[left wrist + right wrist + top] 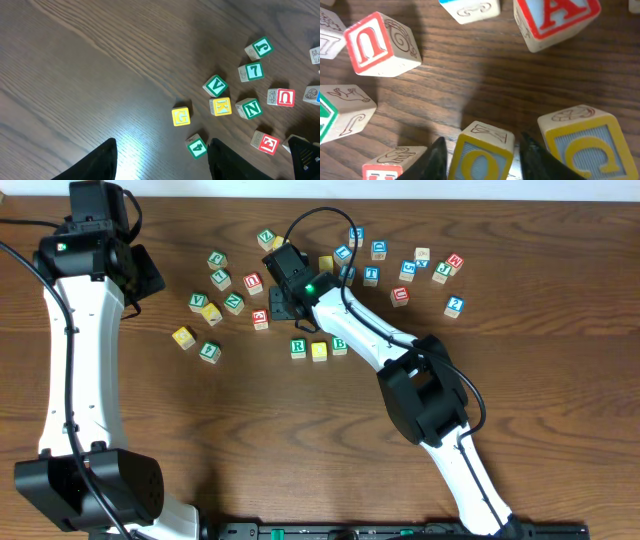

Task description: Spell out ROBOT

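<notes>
A short row stands mid-table: green R (298,347), a yellow block (319,351), green B (339,344). My right gripper (280,307) hovers low just above that row, among loose blocks. In the right wrist view its fingers (485,162) closely straddle a yellow-framed O block (482,152) that rests on the wood, with a thin gap on the right side. A second yellow block (585,142) sits just right of it. My left gripper (140,275) is open and empty at the far left; its fingers (162,152) hang over bare wood.
Loose blocks left of the row: yellow G (181,116), green 4 (197,146), K (220,106), V (216,85), N (249,108), red U (380,45). A red A block (555,20) lies ahead of the right gripper. More blocks (405,270) cluster at the upper right.
</notes>
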Tool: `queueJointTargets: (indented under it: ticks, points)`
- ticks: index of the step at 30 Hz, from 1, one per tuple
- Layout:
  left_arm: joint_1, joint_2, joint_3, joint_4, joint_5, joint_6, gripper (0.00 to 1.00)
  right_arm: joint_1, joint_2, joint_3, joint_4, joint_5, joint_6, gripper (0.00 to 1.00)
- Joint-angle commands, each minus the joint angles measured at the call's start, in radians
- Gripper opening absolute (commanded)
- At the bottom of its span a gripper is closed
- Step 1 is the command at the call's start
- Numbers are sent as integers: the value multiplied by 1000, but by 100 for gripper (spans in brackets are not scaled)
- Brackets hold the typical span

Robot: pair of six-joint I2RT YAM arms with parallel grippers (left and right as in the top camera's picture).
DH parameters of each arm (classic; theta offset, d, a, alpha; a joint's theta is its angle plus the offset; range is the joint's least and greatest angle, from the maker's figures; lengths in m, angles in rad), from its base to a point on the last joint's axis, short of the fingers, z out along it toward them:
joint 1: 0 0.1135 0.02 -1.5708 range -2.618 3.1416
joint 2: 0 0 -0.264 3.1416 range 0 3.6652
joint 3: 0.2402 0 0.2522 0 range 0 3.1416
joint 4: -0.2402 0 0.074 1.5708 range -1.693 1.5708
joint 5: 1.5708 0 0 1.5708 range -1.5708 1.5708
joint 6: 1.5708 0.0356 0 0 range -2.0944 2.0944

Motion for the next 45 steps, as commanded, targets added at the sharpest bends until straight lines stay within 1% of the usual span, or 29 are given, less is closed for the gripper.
queueJointTargets:
  ticks: [1, 4, 15, 19, 23, 28, 31, 36, 42, 45]
  points:
    - [2, 14, 3, -3, -20, 5, 57, 9, 21, 18, -14, 24, 11, 35]
    - [2, 14, 3, -3, -20, 5, 57, 9, 21, 18, -22, 38, 3, 30]
    - [3, 14, 3, -3, -20, 5, 57, 9, 13, 19, -40, 37, -61, 28]
    - [3, 14, 3, -3, -20, 5, 57, 9, -19, 19, -40, 29, -81, 27]
    - [3, 14, 3, -3, -20, 5, 57, 9, -88, 19, -67, 29, -90, 25]
    - [3, 14, 3, -3, -20, 5, 57, 5, -214, 19, -151, 29, -109, 22]
    - [3, 14, 3, -3, -20, 5, 57, -4, -284, 19, -212, 29, -114, 22]
    - [3, 14, 3, -3, -20, 5, 57, -32, -390, 19, -369, 39, -124, 22]
    - [3, 14, 3, -3, -20, 5, 57, -72, -420, 17, -573, 68, -124, 25]
    - [2, 14, 3, -3, -20, 5, 57, -87, -415, -17, -623, 72, -124, 26]
